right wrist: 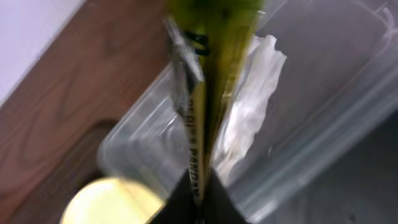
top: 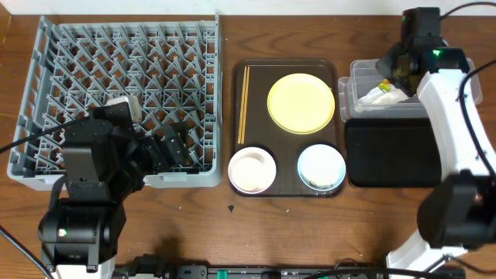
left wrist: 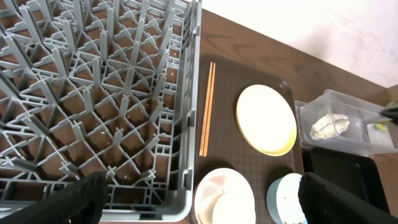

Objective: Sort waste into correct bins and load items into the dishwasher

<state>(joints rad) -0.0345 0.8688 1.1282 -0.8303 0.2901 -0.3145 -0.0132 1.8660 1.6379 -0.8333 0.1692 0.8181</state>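
- Dish rack [top: 116,93]: uniform grey, with a regular lattice of pegs.
- Table [top: 232,232]: mid-brown with darker wood grain.
- Serving tray [top: 257,116]: dark brown, finely speckled.
- Plate [top: 301,102]: plain pale yellow.
- Chopsticks [top: 244,105]: light tan wood.
- Near-left bowl [top: 252,170]: cream-white.
- Near-right bowl [top: 322,167]: light blue rim, whitish inside.
- Tub [top: 355,93]: clear, colourless.
- Tissue [right wrist: 252,106]: white.
- Snack wrapper [right wrist: 208,74]: yellow-green, dark lettering, silvery edge.
- Shallow tray [top: 391,151]: plain black.

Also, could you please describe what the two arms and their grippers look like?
The left arm is blocky and mostly black, with a small green light near its base. The right arm has smooth white links, black joints, black cables and a green light. The left gripper and right gripper have black fingers.
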